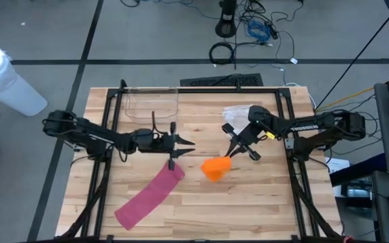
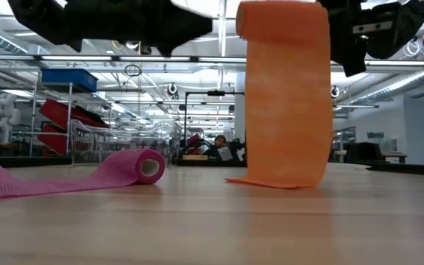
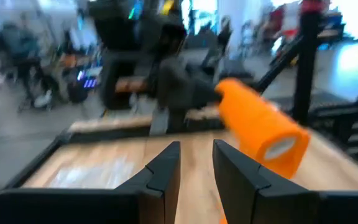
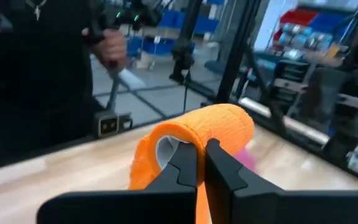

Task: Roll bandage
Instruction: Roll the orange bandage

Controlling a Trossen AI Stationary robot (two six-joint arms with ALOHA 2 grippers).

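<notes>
So we've got the right gripper (image 1: 233, 156) with its jaws clenched on the orange bandage roll (image 1: 215, 169), lifted with its tail touching the wooden surface (image 1: 262, 202). Our left gripper (image 1: 188, 144) has jaws slightly apart, holding nothing, just above the pink bandage (image 1: 148, 196), which lies partly unrolled.
</notes>
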